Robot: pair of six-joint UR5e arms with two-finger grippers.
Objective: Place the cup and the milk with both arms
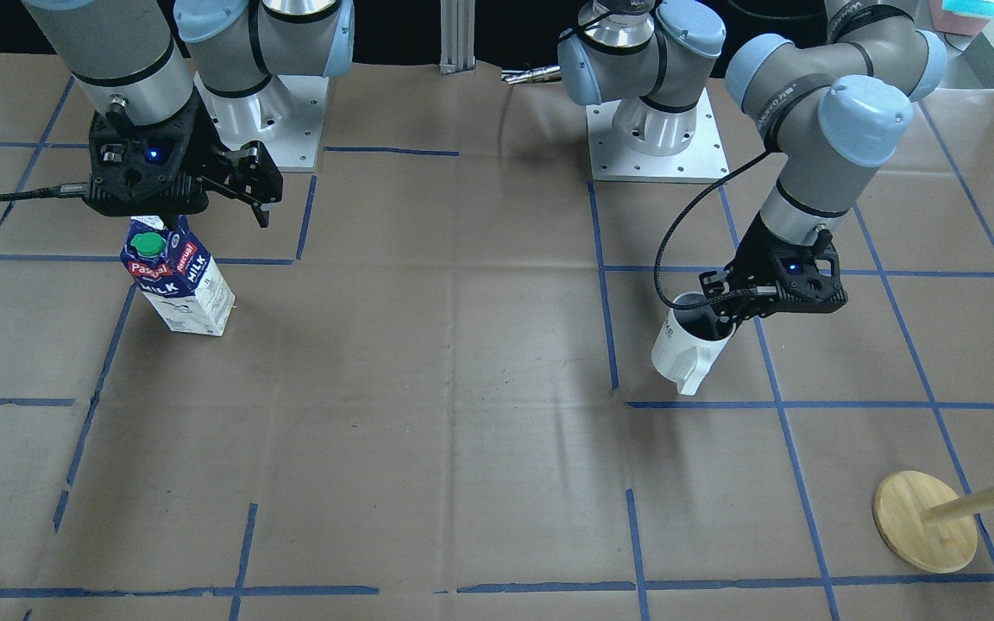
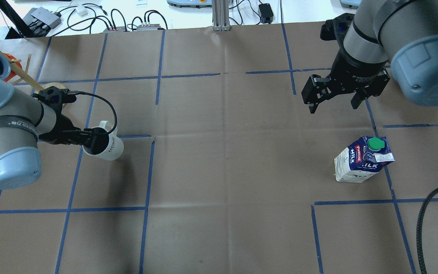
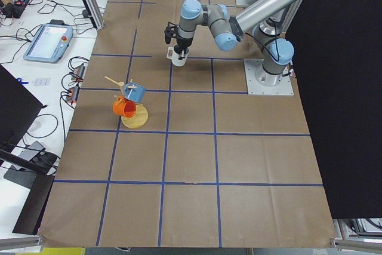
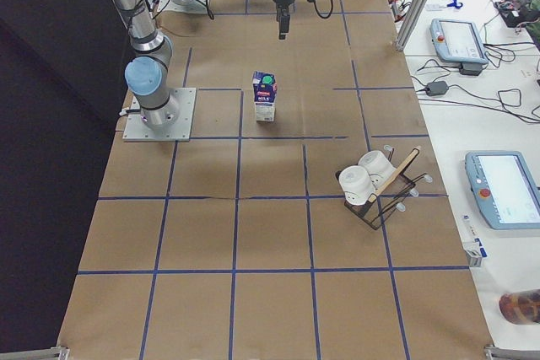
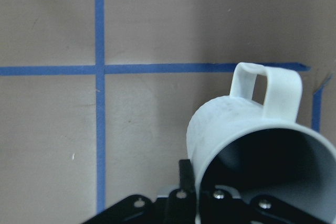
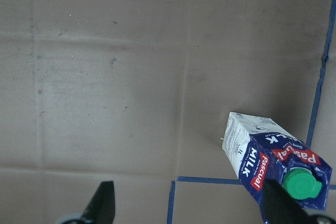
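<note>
Left hand pinches the cup by its rim, 1 finger inside. Cup hangs tilted, handle pointing away from the robot.

Milk stands upright on the counter, long axis vertical.

Right hand is spread and empty, above the milk but offset. In my right wrist view the carton sits by 1 finger, not between the 2. Right arm is nearer.

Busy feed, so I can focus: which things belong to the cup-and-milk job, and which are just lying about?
Job: cup, gripped at its rim by left gripper; milk, standing, right gripper open and clear of it.
Lying about: mug stand with blue mug and orange mug; rack with two white cups.
</note>
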